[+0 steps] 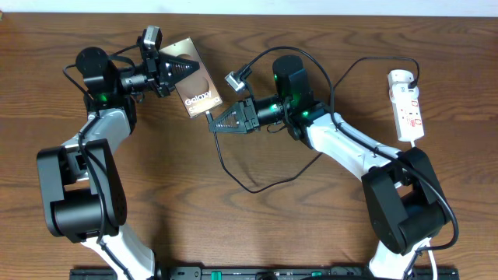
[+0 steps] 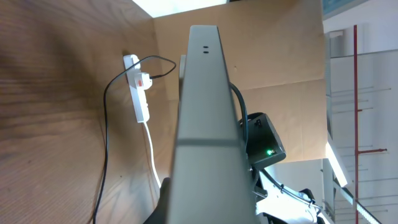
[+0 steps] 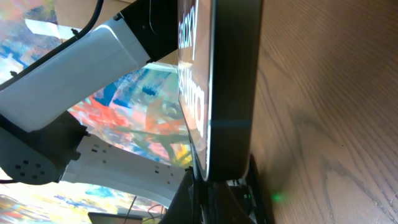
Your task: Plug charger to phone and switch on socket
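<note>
Wooden table (image 1: 311, 233) is noted as the work surface. One phone (image 1: 196, 82) is held tilted, clamped in the left gripper (image 1: 173, 68). Its long axis runs diagonally toward the right gripper (image 1: 214, 120), which sits just beside the lower short edge. That gripper is clenched, apparently on the connector tip of the one charger (image 1: 257, 189). One socket (image 1: 408, 105) lies well apart, nearest the right arm.

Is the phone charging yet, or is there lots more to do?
Not yet. Done: the charger looks plugged into the socket, and the left gripper holds the phone. Happening now: the right gripper, seemingly pinching the charger's tip, is at the phone's bottom edge; whether the tip is in is hidden. Left: probably pressing the socket's switch.
</note>
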`<state>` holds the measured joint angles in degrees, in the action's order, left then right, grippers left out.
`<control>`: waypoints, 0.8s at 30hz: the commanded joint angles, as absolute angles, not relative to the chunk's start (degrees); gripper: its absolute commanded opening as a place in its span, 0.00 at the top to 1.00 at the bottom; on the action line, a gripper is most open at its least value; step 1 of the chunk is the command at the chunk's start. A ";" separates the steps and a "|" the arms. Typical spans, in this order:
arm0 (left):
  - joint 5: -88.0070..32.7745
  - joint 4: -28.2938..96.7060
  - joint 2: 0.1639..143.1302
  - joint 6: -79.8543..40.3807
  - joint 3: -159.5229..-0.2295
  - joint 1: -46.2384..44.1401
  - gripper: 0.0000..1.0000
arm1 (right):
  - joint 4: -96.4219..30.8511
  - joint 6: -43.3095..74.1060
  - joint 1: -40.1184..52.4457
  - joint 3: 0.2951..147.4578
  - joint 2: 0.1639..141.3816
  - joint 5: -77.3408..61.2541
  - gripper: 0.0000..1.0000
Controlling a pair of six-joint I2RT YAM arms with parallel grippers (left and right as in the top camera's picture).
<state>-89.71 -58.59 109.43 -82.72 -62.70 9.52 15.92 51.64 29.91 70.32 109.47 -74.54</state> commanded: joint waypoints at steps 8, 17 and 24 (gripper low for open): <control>-90.08 -59.33 108.66 -83.05 -63.24 9.28 0.93 | 16.08 51.22 29.69 70.32 109.51 -73.69 0.99; -90.08 -59.77 108.66 -83.02 -63.24 9.28 0.93 | 17.34 52.84 29.65 70.35 109.51 -73.41 0.99; -90.08 -59.77 108.66 -83.05 -63.24 9.28 0.93 | 20.60 55.29 29.65 70.35 109.51 -73.19 0.99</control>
